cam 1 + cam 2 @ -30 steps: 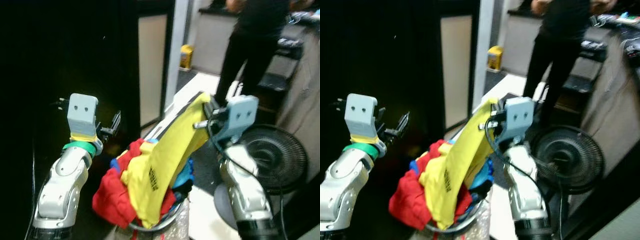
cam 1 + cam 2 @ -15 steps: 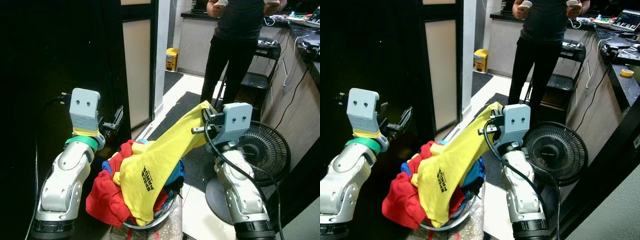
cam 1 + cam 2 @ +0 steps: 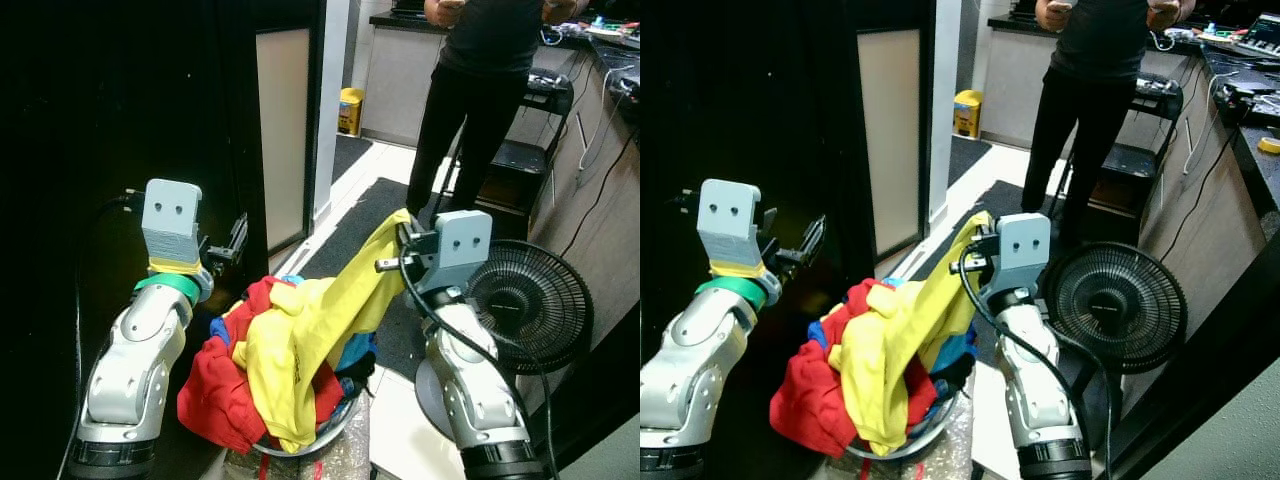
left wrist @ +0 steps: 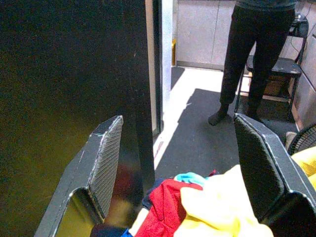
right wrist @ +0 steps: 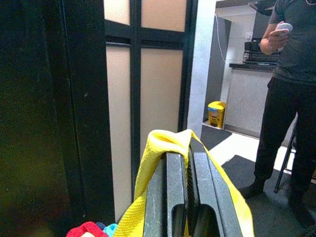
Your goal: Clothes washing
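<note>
Lower now, the right hand (image 3: 398, 240) stays clamped on the yellow shirt (image 3: 300, 345); left hand (image 3: 238, 240) gapes empty. Snagged clothes could tip the basket (image 3: 335, 428).

My matt black ribbed fingers (image 4: 106, 160) frame soft cloth — a knitted yellow cotton shirt (image 3: 300, 340) over red fabric (image 3: 215, 390). My silver arm shell (image 3: 130, 360) looks glossy, smooth plastic.

A metal basin (image 3: 340, 425) on a plastic-covered surface holds heaped clothes (image 3: 270, 370).
</note>
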Tool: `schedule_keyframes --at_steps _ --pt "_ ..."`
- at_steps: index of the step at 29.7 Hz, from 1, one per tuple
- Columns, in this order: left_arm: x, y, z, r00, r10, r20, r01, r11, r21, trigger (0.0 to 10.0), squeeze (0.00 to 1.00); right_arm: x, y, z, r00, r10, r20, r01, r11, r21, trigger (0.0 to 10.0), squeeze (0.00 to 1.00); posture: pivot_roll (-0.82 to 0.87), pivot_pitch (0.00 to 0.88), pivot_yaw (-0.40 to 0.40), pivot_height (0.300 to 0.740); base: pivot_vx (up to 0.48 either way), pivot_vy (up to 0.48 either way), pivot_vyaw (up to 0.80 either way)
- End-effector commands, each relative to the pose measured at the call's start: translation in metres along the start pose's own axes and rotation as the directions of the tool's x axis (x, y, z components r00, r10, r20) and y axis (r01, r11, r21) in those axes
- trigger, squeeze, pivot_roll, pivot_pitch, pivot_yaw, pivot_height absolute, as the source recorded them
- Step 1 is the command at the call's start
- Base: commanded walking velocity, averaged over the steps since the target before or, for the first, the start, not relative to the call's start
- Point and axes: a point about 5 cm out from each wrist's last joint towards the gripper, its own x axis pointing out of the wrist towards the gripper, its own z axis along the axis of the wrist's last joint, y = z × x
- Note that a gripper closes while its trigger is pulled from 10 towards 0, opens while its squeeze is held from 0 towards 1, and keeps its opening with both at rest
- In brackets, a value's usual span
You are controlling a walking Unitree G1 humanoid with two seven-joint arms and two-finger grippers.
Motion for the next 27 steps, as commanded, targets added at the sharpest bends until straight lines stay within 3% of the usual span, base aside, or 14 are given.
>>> schedule_keyframes --at_steps 1,16,27 --pt "-0.001 0.000 -0.007 1.000 0.003 -0.022 -0.003 1.000 0.008 10.0 0.00 0.001 -0.004 0.000 0.999 -0.035 -0.001 0.035 0.999 0.037 10.0 0.00 0.02 0.041 0.039 0.740 0.000 0.000 -0.80" --pt "0.001 0.004 -0.002 1.000 0.009 -0.010 -0.008 1.000 0.020 10.0 0.00 0.008 -0.004 0.008 0.998 -0.050 0.032 0.048 0.997 0.067 10.0 0.00 0.03 0.034 0.041 0.740 0.000 0.000 -0.80" --pt "0.008 0.012 0.023 0.998 0.005 0.059 -0.008 0.999 0.042 10.0 0.00 0.011 -0.004 0.012 0.997 -0.065 0.051 0.061 0.995 0.085 10.0 0.00 0.04 0.039 0.053 0.740 0.000 0.000 -0.80"
